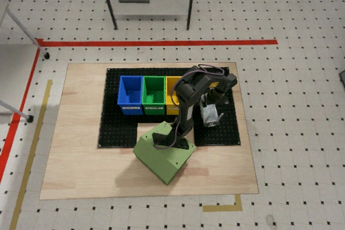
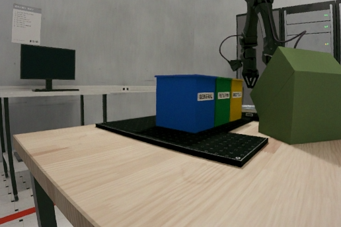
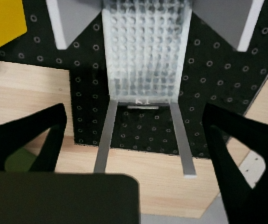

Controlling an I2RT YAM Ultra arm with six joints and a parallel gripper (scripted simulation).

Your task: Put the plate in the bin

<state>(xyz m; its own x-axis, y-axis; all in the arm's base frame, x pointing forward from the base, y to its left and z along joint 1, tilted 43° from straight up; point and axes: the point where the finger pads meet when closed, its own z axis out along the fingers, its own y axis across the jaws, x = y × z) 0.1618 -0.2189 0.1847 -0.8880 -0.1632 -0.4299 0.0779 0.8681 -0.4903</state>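
Observation:
The stack rack K1 [image 1: 209, 114] stands on the black pegboard to the right of the bins. In the wrist view its upper 96-well plate [image 3: 146, 55] shows as a translucent grid between grey side walls, with the rack's rails [image 3: 144, 136] below it. My gripper [image 3: 134, 111] is open and empty, above the rack; it also shows in the exterior view [image 2: 250, 81] pointing down. The green RETURNS bin [image 1: 154, 94] stands upright between the blue bin [image 1: 130, 94] and the yellow bin [image 1: 172, 95]. The lower plate is hidden under the upper one.
The arm's green base block [image 1: 164, 154] sits at the pegboard's front notch. The black pegboard [image 1: 115, 128] lies on a wooden table. In the exterior view the base block [image 2: 299, 94] hides part of the rack. A desk with a monitor [image 2: 47, 63] stands behind.

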